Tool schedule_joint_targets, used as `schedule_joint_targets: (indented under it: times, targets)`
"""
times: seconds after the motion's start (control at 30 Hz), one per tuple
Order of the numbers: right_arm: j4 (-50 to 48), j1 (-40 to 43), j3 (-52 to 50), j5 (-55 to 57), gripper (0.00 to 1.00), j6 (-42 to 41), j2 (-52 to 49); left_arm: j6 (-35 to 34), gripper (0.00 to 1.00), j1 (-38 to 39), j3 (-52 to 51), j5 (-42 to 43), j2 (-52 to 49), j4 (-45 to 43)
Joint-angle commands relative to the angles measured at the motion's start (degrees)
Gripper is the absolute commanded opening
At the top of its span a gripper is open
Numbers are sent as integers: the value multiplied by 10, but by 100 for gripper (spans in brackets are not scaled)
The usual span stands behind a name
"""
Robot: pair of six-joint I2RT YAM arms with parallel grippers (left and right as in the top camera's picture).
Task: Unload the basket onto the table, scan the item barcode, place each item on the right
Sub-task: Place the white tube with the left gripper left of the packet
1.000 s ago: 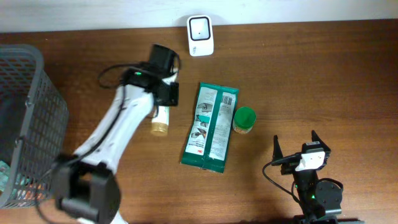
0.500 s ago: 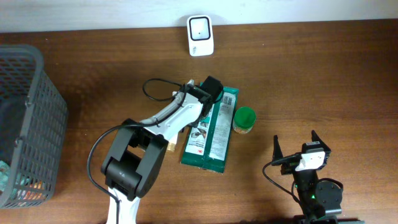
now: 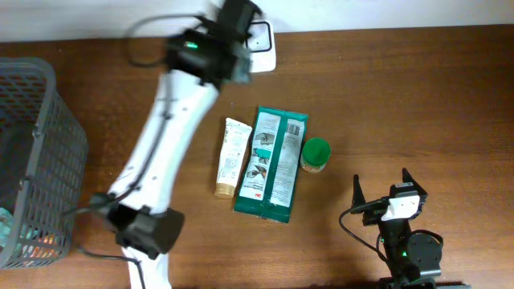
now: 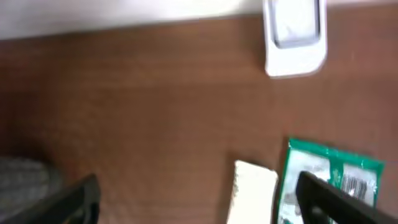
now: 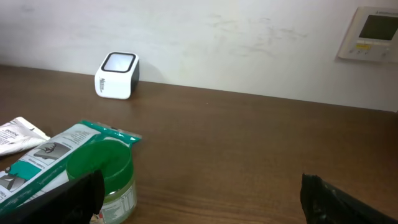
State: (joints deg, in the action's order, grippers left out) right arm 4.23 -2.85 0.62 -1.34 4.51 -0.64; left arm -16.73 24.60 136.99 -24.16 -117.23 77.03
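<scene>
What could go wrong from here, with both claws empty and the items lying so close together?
1. The white tube lies close beside the green packet; a claw closing on one may push the other.
2. The green-lidded jar stands at the packet's edge, so dragging the packet could tip it.
3. The left claw hangs open near the scanner; the arm might knock it.

Overhead top-down, left wrist down, right level — scanner (image 3: 265, 53) shared
</scene>
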Motion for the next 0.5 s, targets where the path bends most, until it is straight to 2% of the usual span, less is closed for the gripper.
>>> schedule_joint_targets:
  times: [0.0, 0.1, 0.27, 0.33, 0.47]
  targets:
    - [3, -5, -3, 5, 98, -5, 3, -4, 85, -100, 73, 19, 62, 40]
    - [3, -5, -3, 5, 98, -5, 3, -28, 84, -194, 75, 19, 93, 56]
    - [3, -5, -3, 5, 98, -5, 3, -64, 87, -412, 71, 39, 103, 96]
    - [3, -5, -3, 5, 98, -5, 3, -66, 87, -498, 45, 39, 103, 89]
    - [3, -5, -3, 5, 98, -5, 3, -68, 86, -611, -62, 94, 103, 45]
